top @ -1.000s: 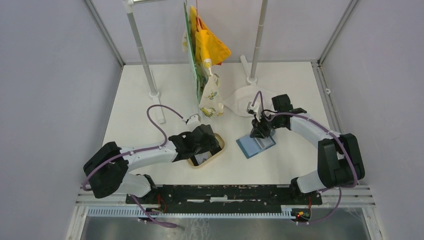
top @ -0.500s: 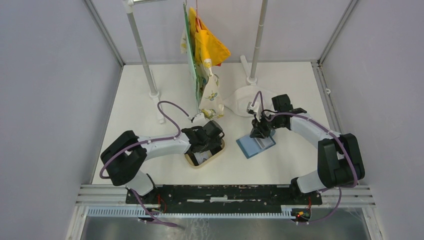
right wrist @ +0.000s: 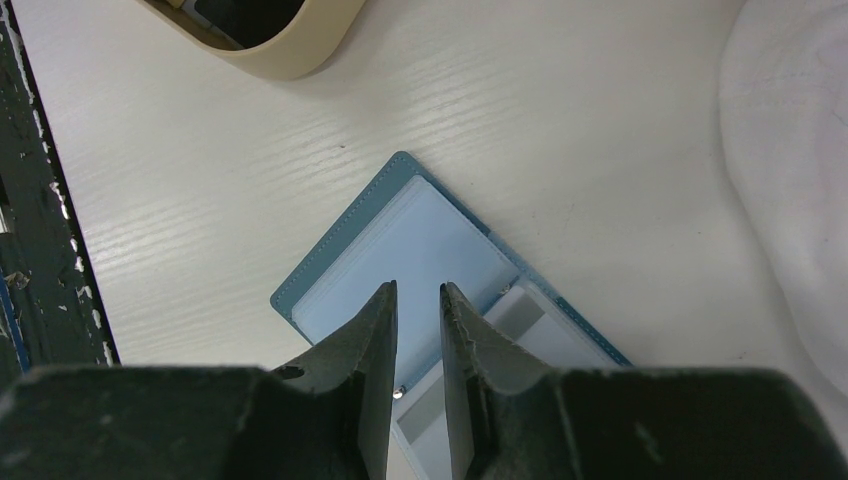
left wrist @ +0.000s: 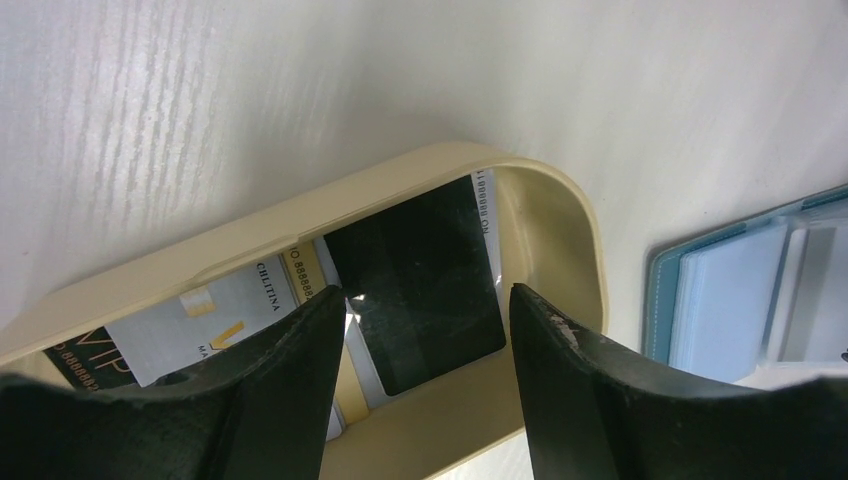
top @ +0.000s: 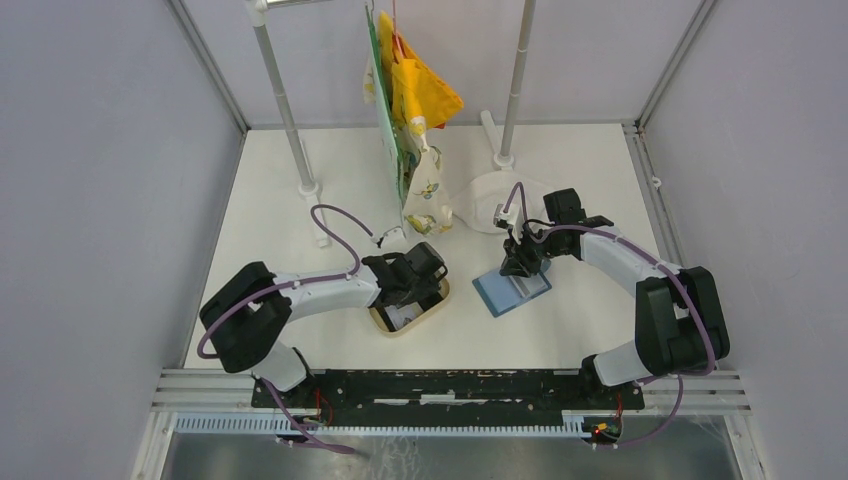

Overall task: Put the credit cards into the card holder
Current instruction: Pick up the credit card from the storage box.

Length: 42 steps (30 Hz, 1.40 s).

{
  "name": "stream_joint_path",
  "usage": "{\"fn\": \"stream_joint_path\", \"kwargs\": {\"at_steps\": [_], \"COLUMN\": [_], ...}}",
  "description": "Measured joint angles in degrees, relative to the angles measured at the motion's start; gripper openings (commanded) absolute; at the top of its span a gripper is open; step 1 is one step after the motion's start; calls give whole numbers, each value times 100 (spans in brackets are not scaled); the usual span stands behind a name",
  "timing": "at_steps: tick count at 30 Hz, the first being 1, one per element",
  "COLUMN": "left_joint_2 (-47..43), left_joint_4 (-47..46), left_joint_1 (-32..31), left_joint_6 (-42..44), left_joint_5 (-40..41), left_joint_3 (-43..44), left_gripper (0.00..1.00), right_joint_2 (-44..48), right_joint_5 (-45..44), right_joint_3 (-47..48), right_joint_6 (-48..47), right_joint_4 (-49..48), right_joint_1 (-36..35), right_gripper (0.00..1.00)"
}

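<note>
Left wrist: black credit card (left wrist: 425, 285) in tray (left wrist: 560, 230) between parted left jaws

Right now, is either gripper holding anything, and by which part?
Left gripper: nothing; open jaws straddle a black card in the tray. Right gripper: jaws narrow over the card holder; grip cannot be told.

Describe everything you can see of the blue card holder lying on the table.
The card holder lies open and flat on the white table. Its cover is teal-blue with stitched edging and rounded corners. Inside are clear plastic sleeves. The right gripper stands over the sleeves with its jaws slightly apart, but whether it touches them cannot be told.
</note>
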<state>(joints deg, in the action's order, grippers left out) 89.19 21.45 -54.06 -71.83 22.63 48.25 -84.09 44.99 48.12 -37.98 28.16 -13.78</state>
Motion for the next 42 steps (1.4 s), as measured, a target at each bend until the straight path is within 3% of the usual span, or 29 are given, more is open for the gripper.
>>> {"fn": "stream_joint_path", "kwargs": {"at_steps": [13,24,35,42], "left_joint_2": [144,236,-529,-573], "left_joint_4": [328,59,-756,-323], "left_joint_1": [0,9,103,127], "left_joint_6": [-15,-2,125,216], "left_joint_5": [74,20,-197,-173], "left_joint_3": [203,254,-450,-339], "left_gripper": [67,64,65,67], "right_joint_2": [0,0,0,9], "right_joint_5": [2,4,83,192], "right_joint_3": [2,2,2,2], "right_joint_6": [-2,-4,-4,-4], "right_joint_4": [17,17,20,17], "right_joint_1": [0,2,0,-22], "right_gripper": [28,29,29,29]}}
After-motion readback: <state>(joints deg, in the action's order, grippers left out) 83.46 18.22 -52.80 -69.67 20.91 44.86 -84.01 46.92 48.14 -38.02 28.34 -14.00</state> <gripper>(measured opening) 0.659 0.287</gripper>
